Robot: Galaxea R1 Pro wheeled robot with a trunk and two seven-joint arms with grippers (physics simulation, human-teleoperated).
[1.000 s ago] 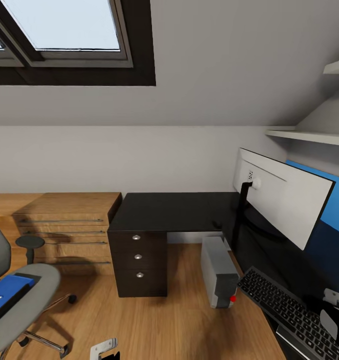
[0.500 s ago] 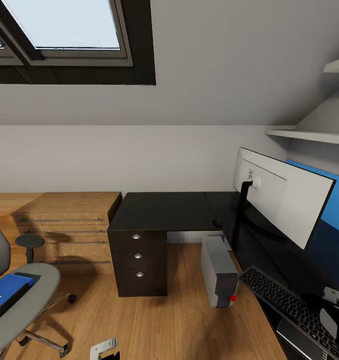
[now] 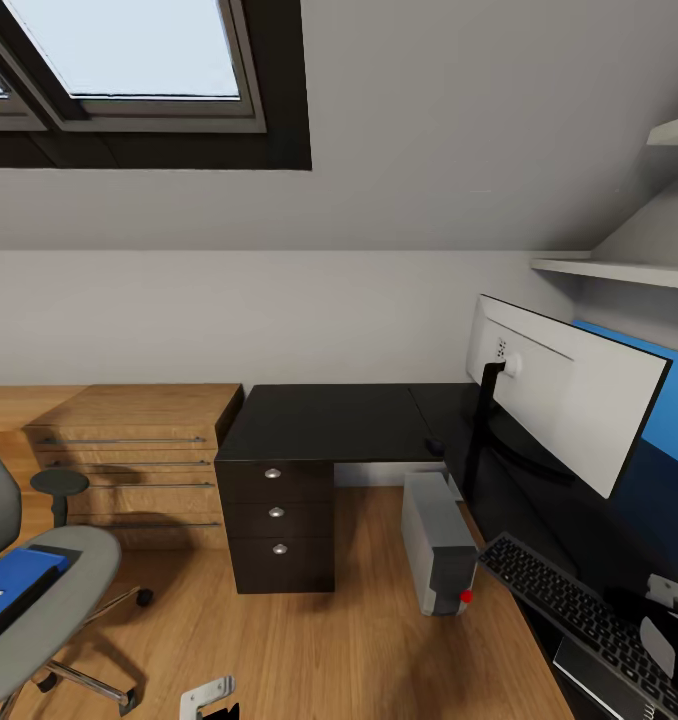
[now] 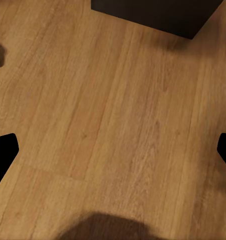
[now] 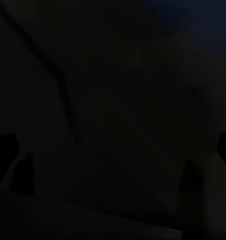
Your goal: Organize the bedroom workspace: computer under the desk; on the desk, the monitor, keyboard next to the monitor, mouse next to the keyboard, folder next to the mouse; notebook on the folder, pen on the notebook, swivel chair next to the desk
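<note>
Lying on the chair [image 3: 39,600] seat, the folder [image 3: 14,585] sits nearest the empty, spread left hand [image 4: 113,150].

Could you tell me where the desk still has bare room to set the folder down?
The desk is bare across its left wing, from the top above the drawer unit to the mouse before the monitor stand. The right wing is crowded: the monitor stands there and the keyboard fills the near part. The folder lies on the swivel chair.
</note>
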